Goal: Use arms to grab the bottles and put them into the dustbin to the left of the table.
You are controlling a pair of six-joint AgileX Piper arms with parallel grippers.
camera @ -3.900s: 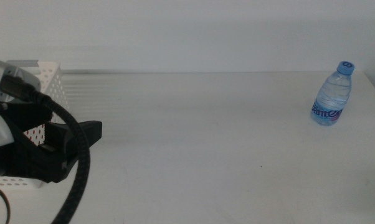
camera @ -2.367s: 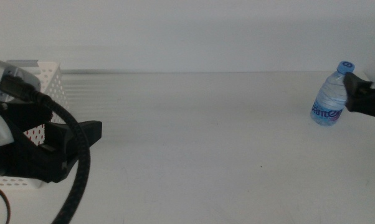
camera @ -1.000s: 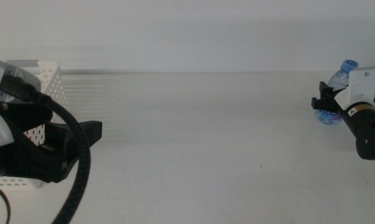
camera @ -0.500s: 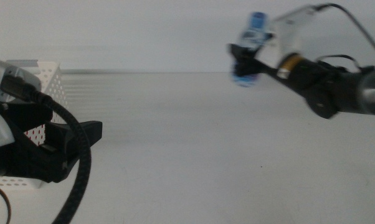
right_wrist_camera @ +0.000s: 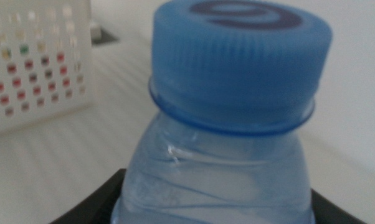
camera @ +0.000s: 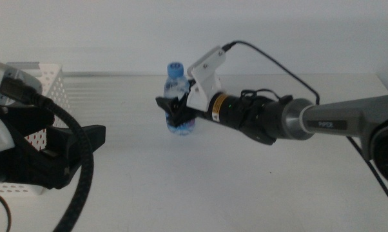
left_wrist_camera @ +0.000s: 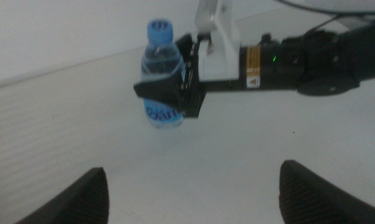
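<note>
Since half a second ago the water bottle (camera: 175,100) has come down toward mid-table. Left to right: dustbin (camera: 44,84) on the table (camera: 245,187), left gripper (camera: 84,138) waiting beside it with jaws spread wide and empty, then the upright bottle pinched in the right gripper (camera: 173,111).

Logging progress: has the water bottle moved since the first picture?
Yes. The bottle, held in the right hand, has travelled from the table's far right toward the dustbin, now near mid-table.
</note>
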